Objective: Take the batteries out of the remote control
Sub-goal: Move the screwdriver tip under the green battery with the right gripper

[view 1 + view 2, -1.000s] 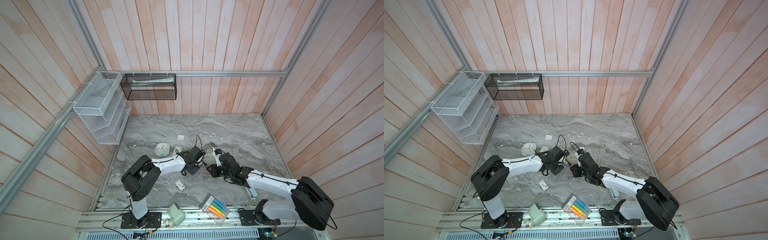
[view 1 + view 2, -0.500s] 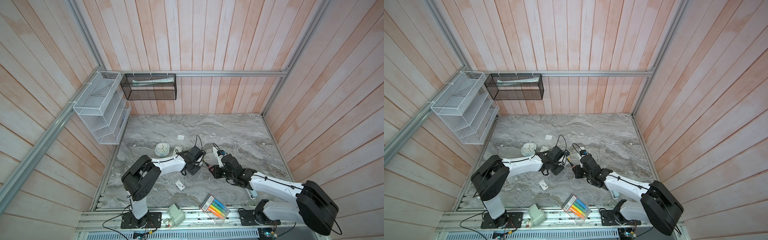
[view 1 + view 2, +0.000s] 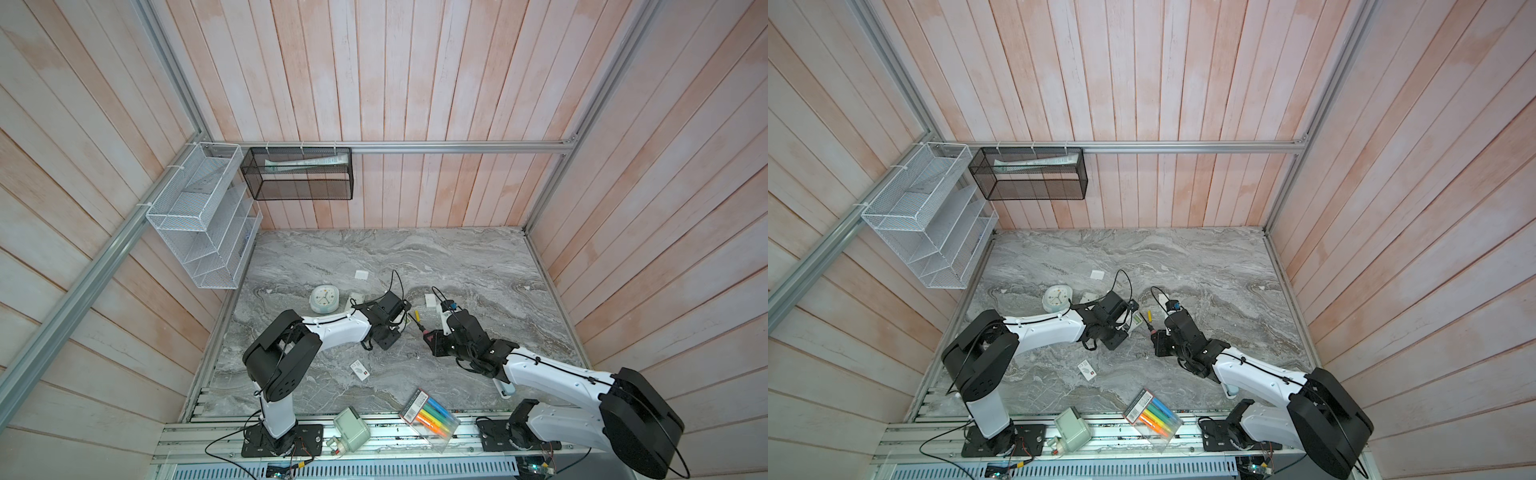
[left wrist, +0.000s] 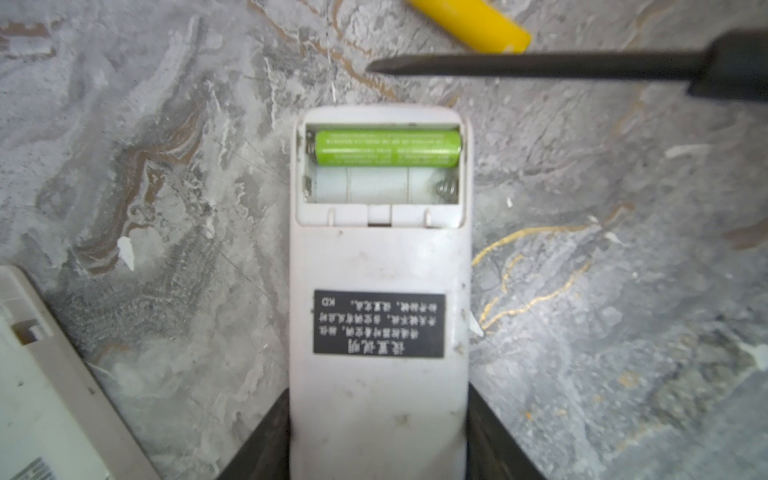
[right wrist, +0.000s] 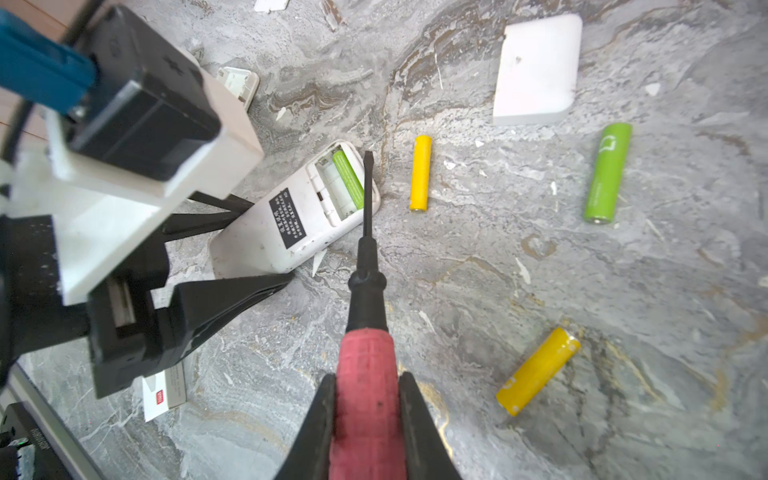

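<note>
Batteries (image 5: 420, 173): 3 loose, 1 in remote (image 5: 266, 245)

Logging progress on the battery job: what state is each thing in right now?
remote control, back up, compartment open, clamped in left tool.
seated green battery, in its slot; neighbouring slot empty.
yellow batteries, out, lying on table.
loose green battery, out, lying on table.
screwdriver, gripped in right tool, tip outside compartment.

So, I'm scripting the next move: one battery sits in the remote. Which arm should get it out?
Right, probably. The right pincer grips the screwdriver, tip close to the green battery; the left pincer is clamped on the remote.
</note>
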Motion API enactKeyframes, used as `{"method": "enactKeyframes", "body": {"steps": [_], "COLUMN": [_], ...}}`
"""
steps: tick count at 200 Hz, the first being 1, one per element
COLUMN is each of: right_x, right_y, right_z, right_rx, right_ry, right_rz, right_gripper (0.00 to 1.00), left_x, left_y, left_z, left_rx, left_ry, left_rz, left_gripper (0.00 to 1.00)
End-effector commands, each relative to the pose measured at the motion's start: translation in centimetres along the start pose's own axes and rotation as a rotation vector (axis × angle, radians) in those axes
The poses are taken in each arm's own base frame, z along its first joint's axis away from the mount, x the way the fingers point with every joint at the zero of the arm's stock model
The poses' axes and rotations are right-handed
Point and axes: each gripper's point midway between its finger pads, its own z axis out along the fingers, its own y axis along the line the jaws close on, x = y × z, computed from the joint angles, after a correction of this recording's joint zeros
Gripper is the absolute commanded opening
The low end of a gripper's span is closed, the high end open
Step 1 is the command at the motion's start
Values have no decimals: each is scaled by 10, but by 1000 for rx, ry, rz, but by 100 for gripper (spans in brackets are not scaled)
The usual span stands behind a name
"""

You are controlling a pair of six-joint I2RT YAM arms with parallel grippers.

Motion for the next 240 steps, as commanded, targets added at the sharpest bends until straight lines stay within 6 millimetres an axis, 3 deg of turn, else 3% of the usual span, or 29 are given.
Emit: {"method": "enactKeyframes", "body": {"steps": [1,45,70,107,145,208,240], "right_x": [-4,-16,-31,-35,-28,6,10], "right_y": [-6,-15,-11,0,14,24,18], "right_z": [-2,-9,-16,-18,-20,-14,-9], "right_rx": [22,48,53,33,-26,-62,-4], "right_ry": [-25,-61,-84,-41,26,168,191], "right_rz": [-1,-14,-48,-90,-99,-77,-61], "right_gripper": [0,0,0,0,0,0,0], "left_x": [63,63,61,58,59,64,66], "left_y": [-12,-10,-10,-11,-8,-9,-11], "left_z": [23,24,24,25,25,28,28], "left_rx": [43,36,34,37,20,18,19], "left_ry": [221,216,210,201,202,233,243], "left_rz": [14,12,11,0,-14,-36,-43], "left_gripper": [50,50,50,50,50,50,50]}}
